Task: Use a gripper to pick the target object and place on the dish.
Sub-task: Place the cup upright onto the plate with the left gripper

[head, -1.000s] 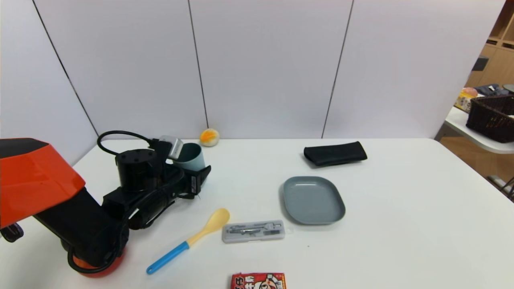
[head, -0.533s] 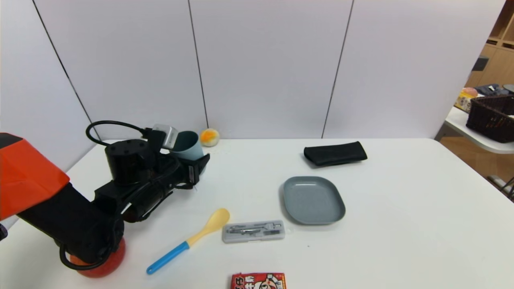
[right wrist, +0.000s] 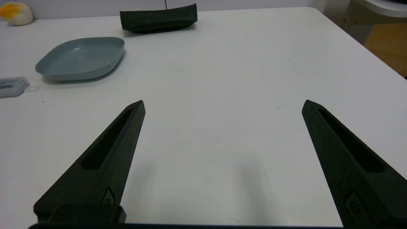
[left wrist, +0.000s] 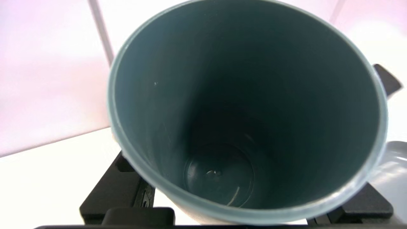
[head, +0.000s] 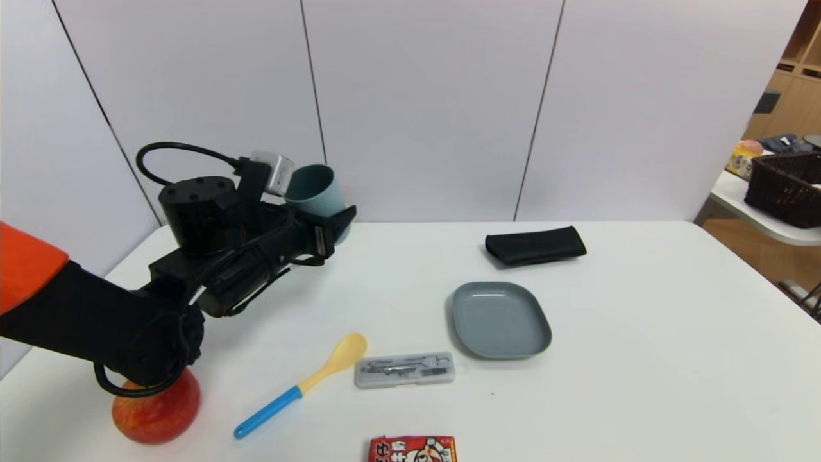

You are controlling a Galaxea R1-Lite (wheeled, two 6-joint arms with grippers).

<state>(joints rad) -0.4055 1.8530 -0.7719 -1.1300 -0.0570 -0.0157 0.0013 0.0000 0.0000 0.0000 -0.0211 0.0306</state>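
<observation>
Overhead, cup [head: 319, 192] seemingly clears white table [head: 641, 359].

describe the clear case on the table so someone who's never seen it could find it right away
Start from the grey-blue dish in the middle of the white table. Beside its near-left corner lies the clear case, flat, with metal pieces inside. It is the only see-through thing there; the spoon beside it is yellow and blue.

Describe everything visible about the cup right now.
The cup is plain, handleless and looks like plastic, pale blue-green outside with a darker teal inside. It is empty; the left wrist view shows down to its round bottom. The left gripper holds it by the lower wall, lifted clear of the table, rim tilted slightly toward the arm, well left of the dish.
</observation>
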